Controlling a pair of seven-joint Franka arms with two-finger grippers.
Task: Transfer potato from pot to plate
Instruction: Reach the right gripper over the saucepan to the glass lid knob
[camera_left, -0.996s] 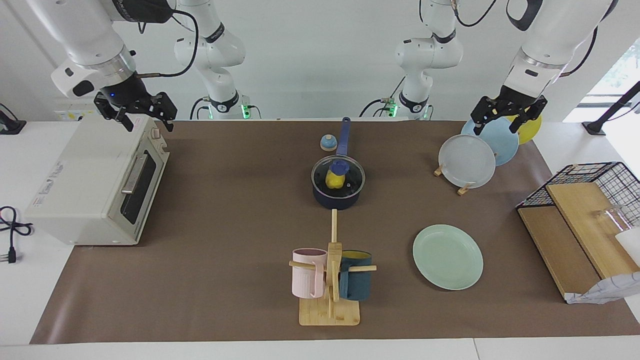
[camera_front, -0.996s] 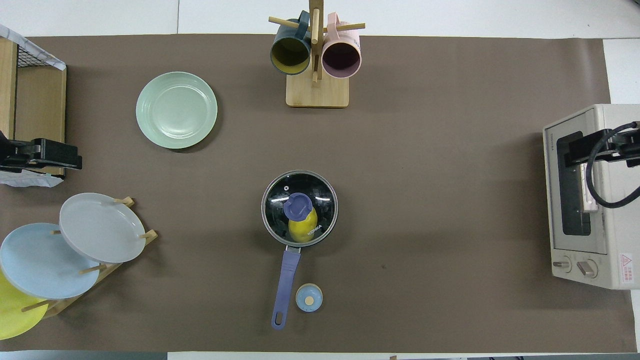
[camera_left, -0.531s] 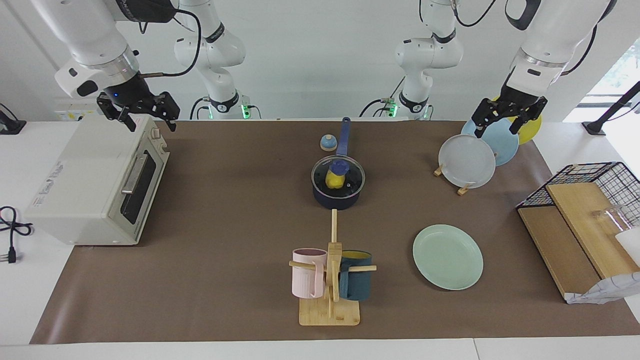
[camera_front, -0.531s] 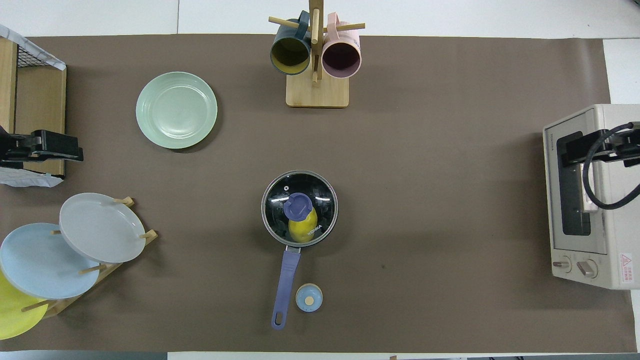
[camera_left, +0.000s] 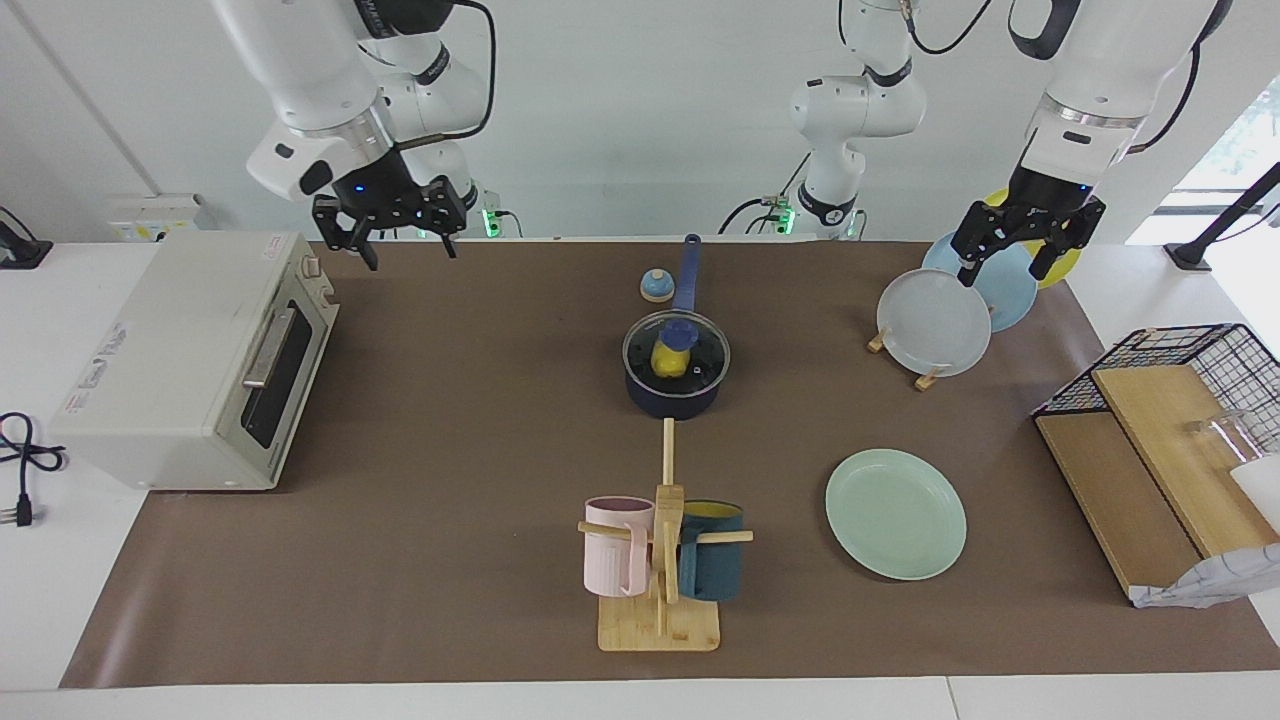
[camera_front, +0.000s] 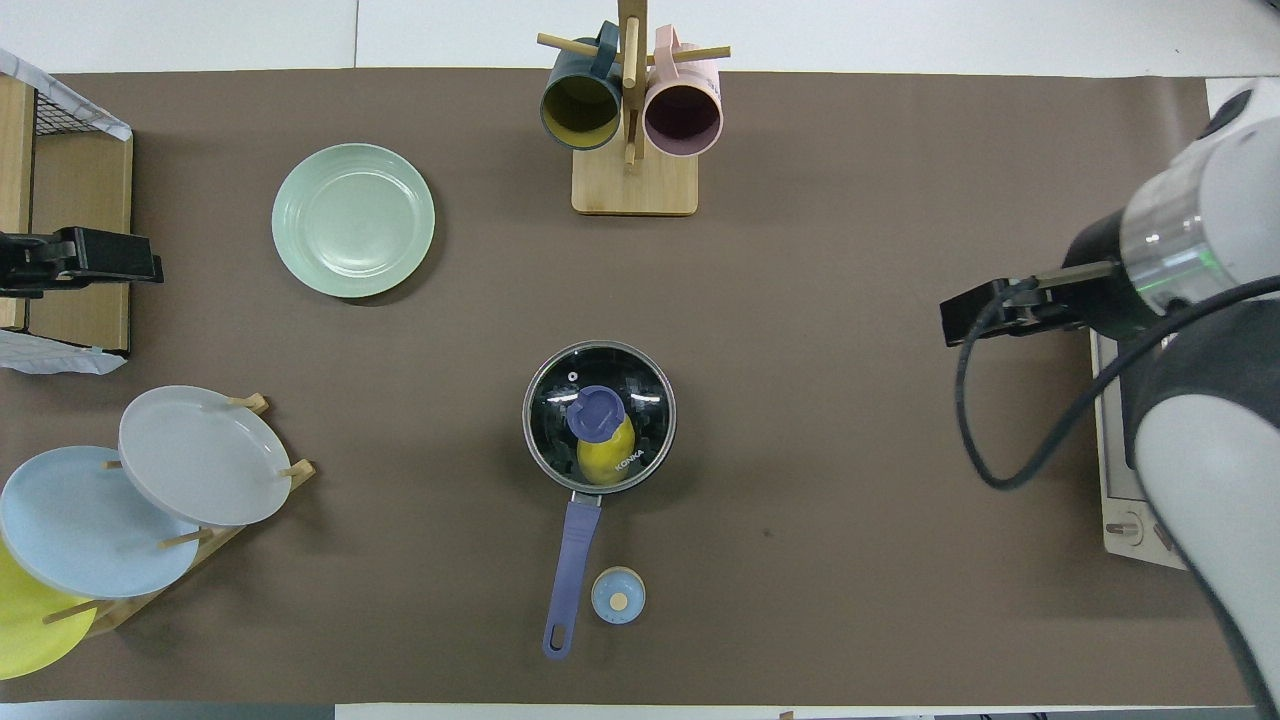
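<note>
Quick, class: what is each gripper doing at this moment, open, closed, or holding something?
Left gripper: jaws open, holding nothing, up near the plate rack.
Right gripper: jaws open, holding nothing, up over the brown mat beside the toaster oven.

toaster oven (camera_left: 190, 360) | mug tree (camera_left: 660, 560) with two mugs | plate rack (camera_left: 960, 300) | wire basket (camera_left: 1170, 400)

Your two arms are glossy white, rounded segments with silver wrist rings and black joint bands. Black cables loop along each. The right claw (camera_left: 405, 232) and left claw (camera_left: 1020, 250) are black; the right one's wrist shows a small green light.
</note>
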